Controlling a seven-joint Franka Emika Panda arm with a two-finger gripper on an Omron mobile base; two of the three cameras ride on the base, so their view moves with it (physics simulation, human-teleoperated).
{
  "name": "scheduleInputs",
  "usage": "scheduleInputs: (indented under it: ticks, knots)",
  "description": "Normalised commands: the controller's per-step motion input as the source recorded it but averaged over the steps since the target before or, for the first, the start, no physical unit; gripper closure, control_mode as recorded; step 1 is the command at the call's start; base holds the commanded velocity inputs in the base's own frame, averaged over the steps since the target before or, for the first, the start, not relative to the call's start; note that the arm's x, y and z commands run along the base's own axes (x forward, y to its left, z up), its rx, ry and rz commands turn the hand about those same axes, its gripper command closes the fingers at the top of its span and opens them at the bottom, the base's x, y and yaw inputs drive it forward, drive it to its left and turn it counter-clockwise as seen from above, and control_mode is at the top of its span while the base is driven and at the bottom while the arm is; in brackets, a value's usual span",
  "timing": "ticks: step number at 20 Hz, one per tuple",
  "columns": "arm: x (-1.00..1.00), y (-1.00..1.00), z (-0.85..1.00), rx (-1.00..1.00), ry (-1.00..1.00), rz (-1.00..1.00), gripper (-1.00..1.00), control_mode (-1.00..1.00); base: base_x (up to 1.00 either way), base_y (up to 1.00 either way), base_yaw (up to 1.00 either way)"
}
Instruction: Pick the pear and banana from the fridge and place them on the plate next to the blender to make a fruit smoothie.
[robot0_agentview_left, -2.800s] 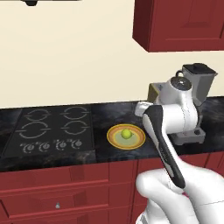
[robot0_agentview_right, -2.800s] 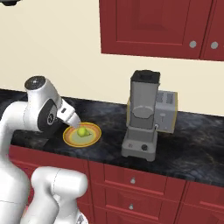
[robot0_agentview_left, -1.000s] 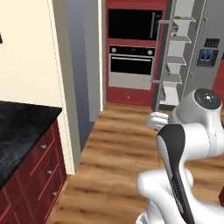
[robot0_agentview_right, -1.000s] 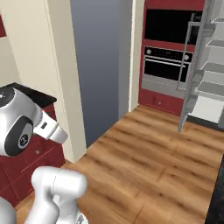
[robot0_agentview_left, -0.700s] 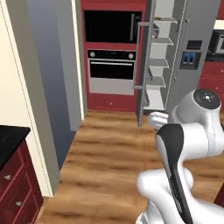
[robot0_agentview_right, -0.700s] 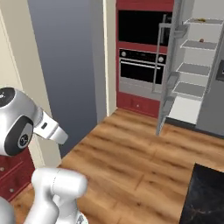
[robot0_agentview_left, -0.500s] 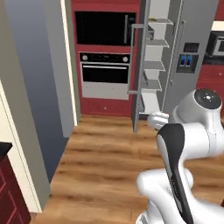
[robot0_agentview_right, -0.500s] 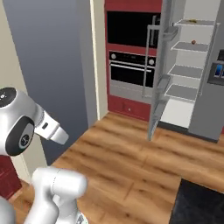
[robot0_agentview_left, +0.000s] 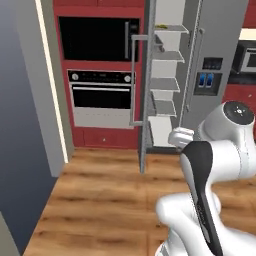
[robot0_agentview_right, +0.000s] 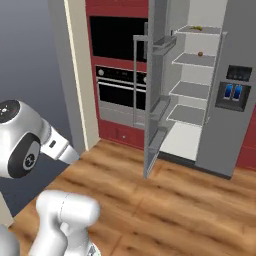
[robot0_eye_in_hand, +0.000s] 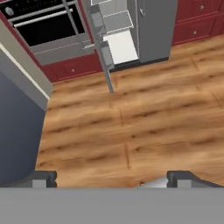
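Fridge (robot0_agentview_right: 227, 125) is now faced nearer and more centrally than before, door swung open (camera moved, not the scene). Banana (robot0_agentview_right: 198, 27) is seen on the top shelf, pear (robot0_agentview_right: 200, 53) one below. Jaws are spread fully, nothing held.

Arm folded close above its base, fingers (robot0_eye_in_hand: 43, 178) spread wide apart, holding nothing

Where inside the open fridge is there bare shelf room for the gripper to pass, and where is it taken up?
In the fridge, the two lower white shelves look bare, bordered by the open door on the left. The pear sits on the second shelf and the banana on the top one, each with room beside it.
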Motion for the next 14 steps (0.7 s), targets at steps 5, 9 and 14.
scheduleInputs:
  ticks: [5,9,14]
  knots:
    - [0.00,0.00,0.00,0.00,0.00,0.00,-1.00,1.00,1.00,-0.50,-0.03]
    - [0.00,0.00,0.00,0.00,0.00,0.00,-1.00,1.00,1.00,-0.82,-0.05]
    - [0.00,0.00,0.00,0.00,0.00,0.00,-1.00,1.00,1.00,-1.00,-0.01]
